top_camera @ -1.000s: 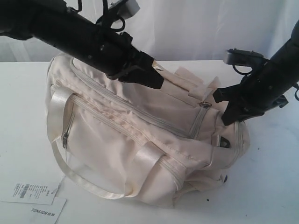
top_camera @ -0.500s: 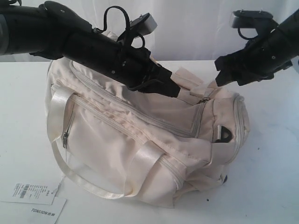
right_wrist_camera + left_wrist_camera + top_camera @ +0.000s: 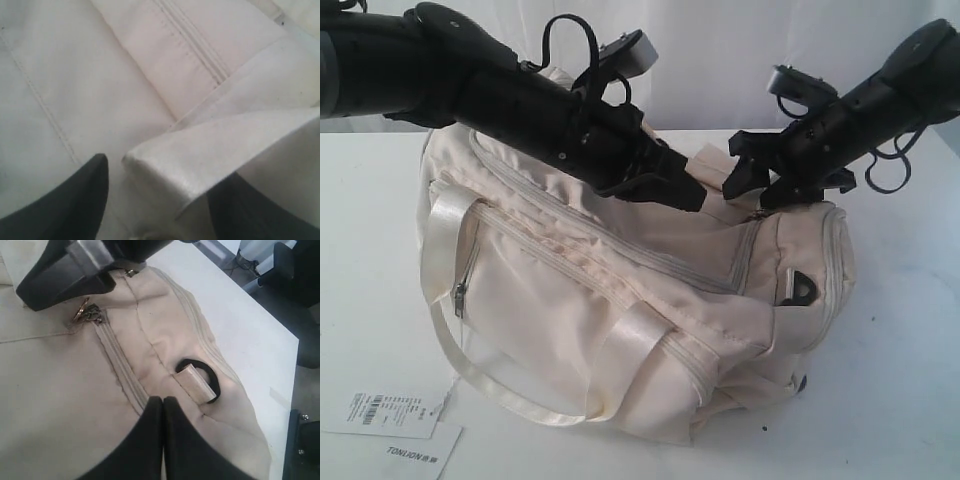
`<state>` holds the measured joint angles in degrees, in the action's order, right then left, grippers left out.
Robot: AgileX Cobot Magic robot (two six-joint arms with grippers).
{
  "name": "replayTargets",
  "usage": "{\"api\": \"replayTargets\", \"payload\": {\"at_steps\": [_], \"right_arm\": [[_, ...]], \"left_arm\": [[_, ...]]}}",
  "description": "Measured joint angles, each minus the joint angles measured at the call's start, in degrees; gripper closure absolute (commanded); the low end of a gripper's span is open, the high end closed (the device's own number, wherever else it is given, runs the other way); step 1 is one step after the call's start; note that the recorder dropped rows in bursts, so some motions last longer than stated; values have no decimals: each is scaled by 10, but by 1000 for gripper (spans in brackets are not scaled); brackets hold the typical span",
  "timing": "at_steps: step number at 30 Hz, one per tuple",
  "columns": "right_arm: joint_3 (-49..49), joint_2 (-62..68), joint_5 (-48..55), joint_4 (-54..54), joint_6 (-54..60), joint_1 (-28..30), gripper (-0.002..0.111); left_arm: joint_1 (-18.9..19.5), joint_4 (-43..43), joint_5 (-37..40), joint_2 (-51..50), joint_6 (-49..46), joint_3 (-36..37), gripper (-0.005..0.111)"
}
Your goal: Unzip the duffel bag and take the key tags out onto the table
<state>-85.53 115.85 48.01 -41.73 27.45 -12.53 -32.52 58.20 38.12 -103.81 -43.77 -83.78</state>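
The cream duffel bag point(image 3: 620, 300) lies on the white table point(image 3: 900, 330) with its zips closed. My left gripper point(image 3: 692, 198) reaches across the bag's top and is shut, its tips point(image 3: 163, 400) hovering above fabric beside a black strap ring point(image 3: 200, 377) and a closed zip. The metal zip pull point(image 3: 90, 315) lies just under a finger of my right gripper. My right gripper point(image 3: 757, 188) hovers open over the bag's right end. A folded cream strap point(image 3: 210, 150) stands between its fingers point(image 3: 80, 200). The key tags are hidden.
White paper price tags point(image 3: 395, 415) lie on the table at the front left, near a shiny ribbon handle point(image 3: 445, 240). A pale curtain hangs behind the table. The left wrist view shows the table's edge point(image 3: 292, 347) with dark floor beyond.
My right gripper moved off the bag's right end, opened, and swung left to above the zip pull. My left arm shifted right along the bag top, then held still.
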Motion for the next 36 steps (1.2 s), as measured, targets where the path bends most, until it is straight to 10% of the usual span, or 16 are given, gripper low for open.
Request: {"api": "replayTargets", "payload": {"at_steps": [7,18,27,36], "right_arm": [[-2,16,0,-18,1,0,107],[-2,-66,-19,-27,18,-1,108],[-1,-113,10,-56,21,-1,108],[-1,-122,36,-56,21,-1,108]], "left_arm": [[0,-10,5,0,0,0,107],[0,-1,-2,0,-29,0,106],[-28,87,-65,0,-201,0,64],[-82,94,-197,-14,-289,0,54]]}}
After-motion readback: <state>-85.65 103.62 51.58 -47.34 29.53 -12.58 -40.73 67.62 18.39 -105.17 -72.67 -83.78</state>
